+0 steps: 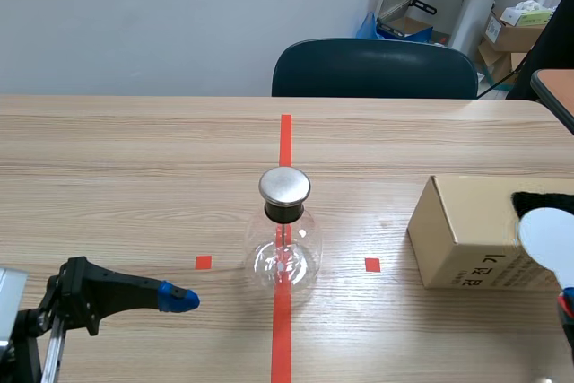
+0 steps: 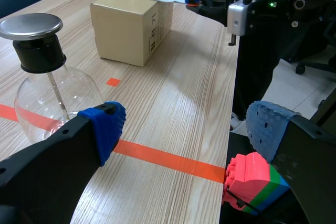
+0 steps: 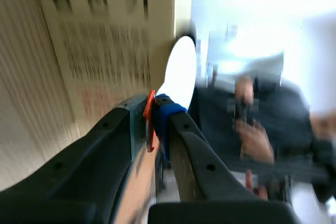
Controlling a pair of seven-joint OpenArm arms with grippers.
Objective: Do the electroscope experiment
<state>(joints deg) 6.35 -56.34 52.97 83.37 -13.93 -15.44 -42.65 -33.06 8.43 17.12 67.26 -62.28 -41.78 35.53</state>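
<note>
Two grippers are in view, one of them loaded. The right gripper [image 3: 155,121] is clamped on the orange-red handle of a white disc paddle [image 1: 549,238]. The disc stands out ahead of the fingertips, over the black fur on the top of the cardboard box [image 1: 466,239] — what the box contains cannot be made out. The left gripper [image 2: 186,129] has its fingers wide apart and holds nothing; it sits low over the table on the left side. The electroscope [image 1: 285,239] stands upright on the red centre line, well apart from the paddle and to the robot's left of it. Its glass flask encloses a thin rod hanging from the black stopper, which is topped by a flat metal cap [image 1: 284,186]. Judgement: the left gripper is nearer the flask, but the coming move belongs to the right arm — the disc must be rubbed on the black fur.
</note>
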